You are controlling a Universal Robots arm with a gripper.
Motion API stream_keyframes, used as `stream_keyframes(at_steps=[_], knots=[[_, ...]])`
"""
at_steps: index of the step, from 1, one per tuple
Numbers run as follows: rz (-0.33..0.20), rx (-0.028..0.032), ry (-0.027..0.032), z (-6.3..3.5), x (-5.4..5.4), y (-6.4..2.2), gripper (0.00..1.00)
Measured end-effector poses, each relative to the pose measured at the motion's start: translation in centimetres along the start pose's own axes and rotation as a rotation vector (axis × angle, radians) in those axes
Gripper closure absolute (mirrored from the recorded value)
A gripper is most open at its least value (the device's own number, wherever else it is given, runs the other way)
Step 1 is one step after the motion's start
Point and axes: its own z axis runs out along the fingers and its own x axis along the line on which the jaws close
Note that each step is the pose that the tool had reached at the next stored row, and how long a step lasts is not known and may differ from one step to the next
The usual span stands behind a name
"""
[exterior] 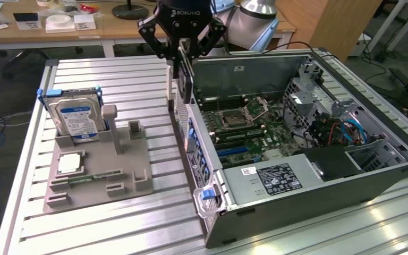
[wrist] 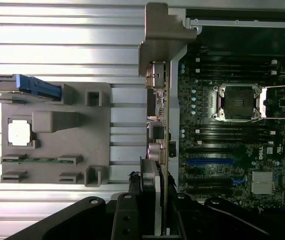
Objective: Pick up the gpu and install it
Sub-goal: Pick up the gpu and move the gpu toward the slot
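Gripper (exterior: 183, 56) is clamped on the gpu (exterior: 183, 85), holding it upright and edge-down above the case (exterior: 296, 204) wall beside the motherboard (exterior: 250, 130), likely to line it up with a slot.

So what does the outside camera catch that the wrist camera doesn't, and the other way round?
Exterior view: the case's power supply, blue cables and desks behind. Wrist view: the gpu edge-on, with its grey metal end. Both: the gripper shut on the gpu, the motherboard and the grey parts holder.
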Motion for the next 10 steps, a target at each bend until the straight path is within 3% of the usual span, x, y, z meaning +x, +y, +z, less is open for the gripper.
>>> stream_keyframes(at_steps=[10], knots=[[0.0, 0.0, 0.0, 0.02, -1.0, 0.01, 0.72]])
